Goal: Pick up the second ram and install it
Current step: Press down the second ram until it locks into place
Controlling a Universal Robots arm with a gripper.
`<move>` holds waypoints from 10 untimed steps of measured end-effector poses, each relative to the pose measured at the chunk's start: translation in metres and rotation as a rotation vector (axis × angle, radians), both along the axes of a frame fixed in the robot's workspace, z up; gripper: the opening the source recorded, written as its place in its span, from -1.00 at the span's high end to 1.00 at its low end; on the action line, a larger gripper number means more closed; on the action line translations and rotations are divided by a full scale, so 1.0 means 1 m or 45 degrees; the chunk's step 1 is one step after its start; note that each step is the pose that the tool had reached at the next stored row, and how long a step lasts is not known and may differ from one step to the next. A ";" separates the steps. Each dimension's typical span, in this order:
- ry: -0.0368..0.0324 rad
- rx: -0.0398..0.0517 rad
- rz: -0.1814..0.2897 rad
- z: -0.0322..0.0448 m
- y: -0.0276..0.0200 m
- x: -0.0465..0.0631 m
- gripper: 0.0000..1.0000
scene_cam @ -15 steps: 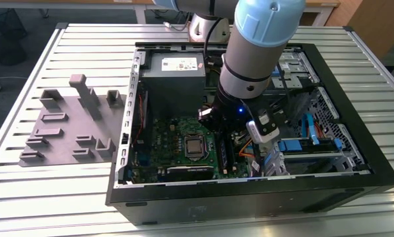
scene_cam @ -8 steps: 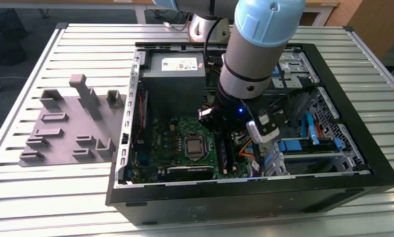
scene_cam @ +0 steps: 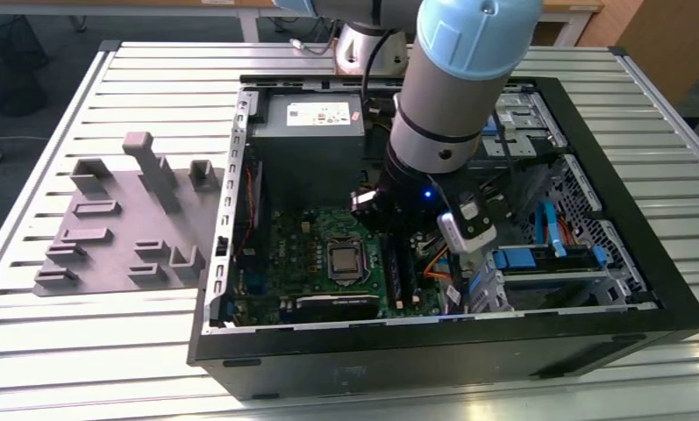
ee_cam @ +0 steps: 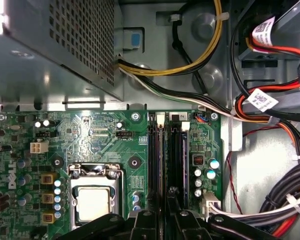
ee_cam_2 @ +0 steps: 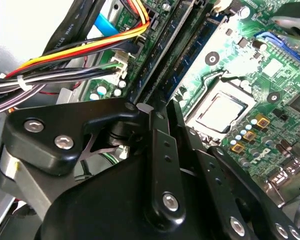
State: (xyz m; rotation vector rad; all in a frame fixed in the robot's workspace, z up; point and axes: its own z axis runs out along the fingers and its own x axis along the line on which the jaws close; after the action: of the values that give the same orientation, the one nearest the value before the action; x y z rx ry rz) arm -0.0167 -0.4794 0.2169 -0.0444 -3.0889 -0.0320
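Inside the open computer case [scene_cam: 642,303] on the slatted counter [scene_cam: 45,96], the arm [scene_cam: 454,88] reaches down to the memory slots of the motherboard [ee_cam: 90,135], beside the processor socket [ee_cam: 92,202]. In both wrist views the gripper [ee_cam_2: 157,107] [ee_cam: 163,216] stands right over those slots, its jaws drawn narrow, to about the thickness of a thin board. We judge that they pinch the top edge of the second ram [ee_cam_2: 164,50] [ee_cam: 159,150], which stands on edge in line with a slot. How deep it sits we cannot tell.

The strip looks light and stiff, but we judge it fragile: a thin circuit board that would flex or crack if twisted, with small chips on its faces and contacts along its lower edge. The sound place to hold it is the bare top edge near the middle of its length, jaws flat on the two faces, so that any push goes straight down into the slot. The grey holder [scene_cam: 127,219] lies on the counter, well apart from the case.
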 end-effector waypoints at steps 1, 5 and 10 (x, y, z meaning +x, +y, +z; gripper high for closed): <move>0.0000 0.000 0.000 0.0030 0.0000 0.000 0.58; 0.0000 0.000 0.000 0.0157 0.0000 0.000 0.61; 0.0002 0.000 0.000 0.0210 0.0000 0.000 0.79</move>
State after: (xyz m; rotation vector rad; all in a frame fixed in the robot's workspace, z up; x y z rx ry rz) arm -0.0167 -0.4794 0.2379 -0.0443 -3.0887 -0.0322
